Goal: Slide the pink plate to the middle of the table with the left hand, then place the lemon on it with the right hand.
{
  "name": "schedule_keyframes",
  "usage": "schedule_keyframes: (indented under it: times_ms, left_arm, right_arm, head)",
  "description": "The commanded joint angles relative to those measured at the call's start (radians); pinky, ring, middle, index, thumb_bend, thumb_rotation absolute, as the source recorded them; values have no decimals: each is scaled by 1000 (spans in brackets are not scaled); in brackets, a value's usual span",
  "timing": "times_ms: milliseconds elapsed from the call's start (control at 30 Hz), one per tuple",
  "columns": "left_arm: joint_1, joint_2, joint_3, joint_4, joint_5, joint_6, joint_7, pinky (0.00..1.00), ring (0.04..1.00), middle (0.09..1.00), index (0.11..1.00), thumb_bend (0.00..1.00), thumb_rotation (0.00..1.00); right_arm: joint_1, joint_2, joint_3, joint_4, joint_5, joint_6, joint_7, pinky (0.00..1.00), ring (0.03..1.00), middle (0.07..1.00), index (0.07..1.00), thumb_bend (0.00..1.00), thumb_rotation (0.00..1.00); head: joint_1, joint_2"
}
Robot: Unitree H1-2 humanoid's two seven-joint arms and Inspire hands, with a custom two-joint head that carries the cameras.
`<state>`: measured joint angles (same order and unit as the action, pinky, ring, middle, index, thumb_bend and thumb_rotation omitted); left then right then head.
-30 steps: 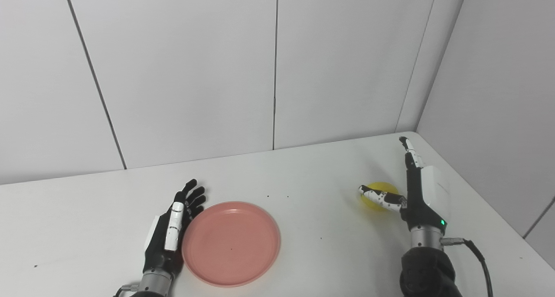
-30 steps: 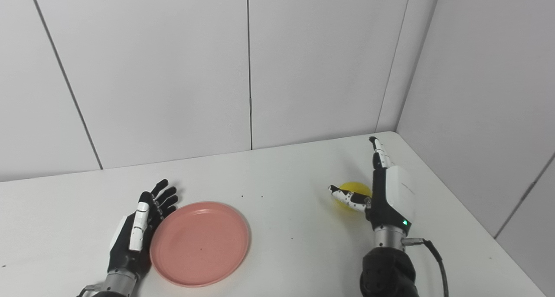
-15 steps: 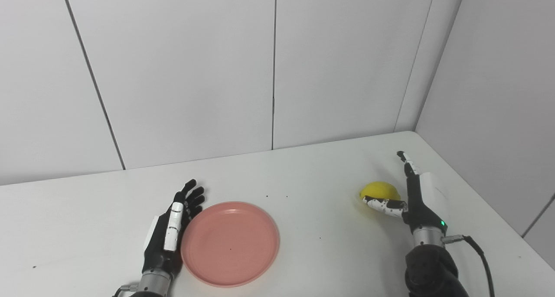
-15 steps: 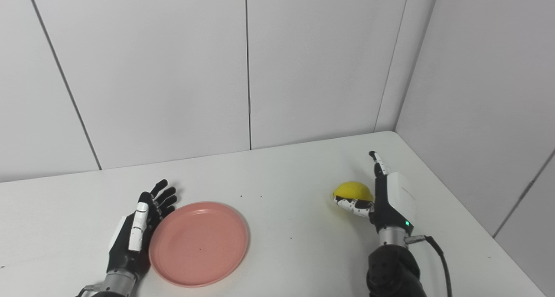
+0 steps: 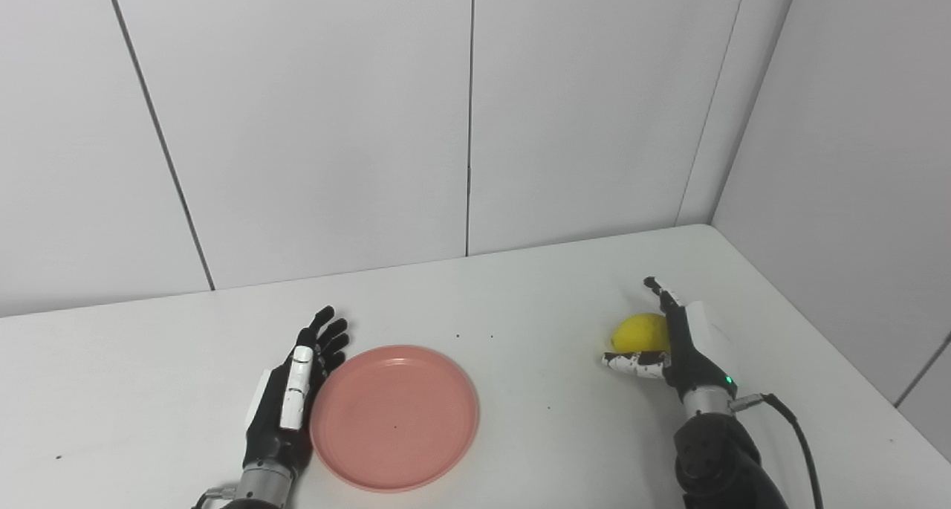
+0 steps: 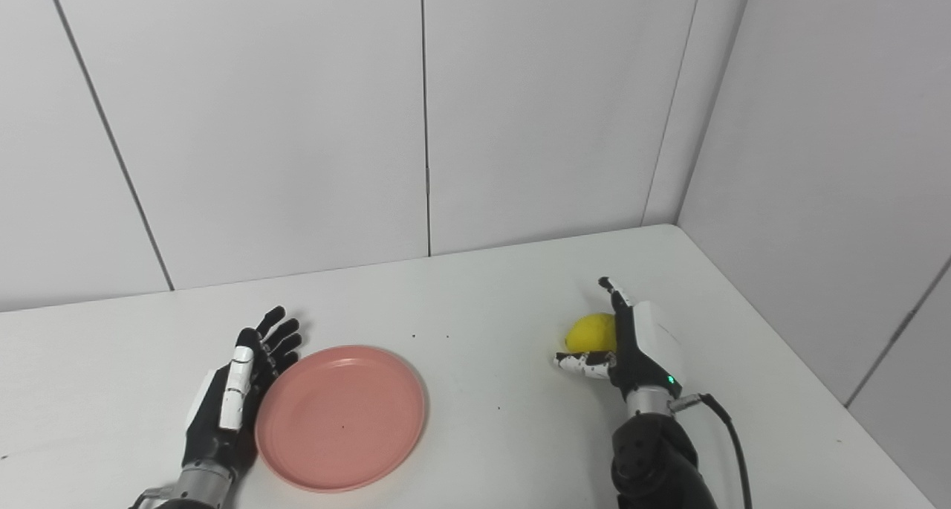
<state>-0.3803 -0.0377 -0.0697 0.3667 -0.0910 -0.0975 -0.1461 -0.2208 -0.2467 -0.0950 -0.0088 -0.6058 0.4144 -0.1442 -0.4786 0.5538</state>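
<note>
- The lemon (image 5: 640, 332) lies at the table's (image 5: 520, 427) right, against my right hand (image 5: 680, 345), which is spread and grips nothing.
- The pink plate (image 5: 395, 417) lies beside my flat, spread left hand (image 5: 291, 397).
- White table, pale panelled walls (image 5: 312, 122).
- My right hand has sunk lower and nearer since a second ago.

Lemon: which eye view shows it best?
Right eye view, marginally: the lemon shows its rounded top and left side beside the open right hand. The left eye view shows about the same, with the hand covering the lemon's right edge and the thumb below it.

The plate (image 5: 394, 417) is plain pink, the lemon (image 5: 639, 331) yellow. Both hands are black with white panels (worktop (image 5: 520, 308) white).
</note>
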Motion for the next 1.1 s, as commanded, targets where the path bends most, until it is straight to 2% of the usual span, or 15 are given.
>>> schedule_keyframes:
  times_ms: [0,133,167,200,233,300,367,433,467,567,733,1067]
  left_arm:
    - [26,13,7,23,5,-20,-2,912,902,898,895,715,1000]
    - [29,14,6,7,3,-14,-6,912,904,900,897,724,1000]
    - [31,14,5,-1,5,-7,-4,913,904,901,899,724,1000]
    - [32,14,5,-8,5,-2,-4,912,903,902,901,726,1000]
    - [33,14,5,-12,5,1,-4,913,903,903,903,726,1000]
    - [34,14,5,-13,2,1,-5,914,905,903,902,719,1000]
    - [34,14,6,-14,0,3,-5,914,905,903,901,716,1000]
    - [34,14,7,-15,-1,4,-6,908,904,902,901,712,1000]
    - [34,14,7,-16,0,5,-6,908,904,904,903,718,1000]
    - [35,14,5,-17,3,7,-5,907,905,906,904,716,1000]
    - [35,12,6,-20,1,9,-3,909,904,902,899,712,1000]
    - [34,10,9,-20,-7,6,-6,899,901,903,901,709,1000]
  right_arm:
    - [-34,-26,-2,-4,5,-20,-19,686,803,869,846,864,57]
    - [-31,-22,1,10,11,-20,-34,577,710,857,831,813,3]
    - [-29,-21,1,10,13,-19,-39,512,633,829,824,766,1]
    - [-26,-18,1,12,13,-21,-47,428,546,801,818,646,0]
    - [-24,-16,1,14,13,-26,-56,312,487,764,801,570,0]
    - [-21,-18,5,23,4,-35,-78,197,450,691,747,519,0]
    - [-17,-22,10,24,0,-36,-86,185,447,681,737,514,0]
    - [-12,-25,16,18,-3,-28,-86,237,452,706,711,506,0]
    - [-11,-27,18,15,-7,-22,-84,360,458,694,694,485,0]
    - [-7,-31,24,10,-18,-10,-82,335,476,661,678,465,0]
    - [-4,-27,15,21,-11,-35,-109,348,480,572,619,466,0]
    - [-12,-4,5,42,-7,-42,-191,335,460,516,567,477,0]
  head:
    - [2,1]
    - [0,2]
    - [1,3]
    - [0,4]
    - [-1,4]
    - [-1,4]
    - [0,5]
    - [0,5]
    - [0,5]
    - [-1,5]
    - [1,4]
    - [3,5]
